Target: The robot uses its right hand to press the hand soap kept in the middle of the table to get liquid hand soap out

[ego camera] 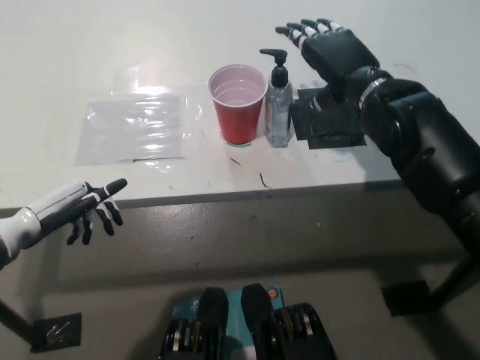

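Note:
A clear hand soap bottle (pixel 279 109) with a black pump stands upright on the white table (pixel 90 60), just right of a red plastic cup (pixel 238 103). My black right hand (pixel 330 46) hovers open above and to the right of the pump, apart from it, its fingers spread and pointing left. My white left hand (pixel 75 212) rests open at the lower left, just off the table's front edge, holding nothing.
A clear plastic sheet (pixel 135 127) lies flat on the table left of the cup. A black patch (pixel 330 120) lies on the table right of the bottle, under my right forearm. The table's front edge runs across the picture's middle.

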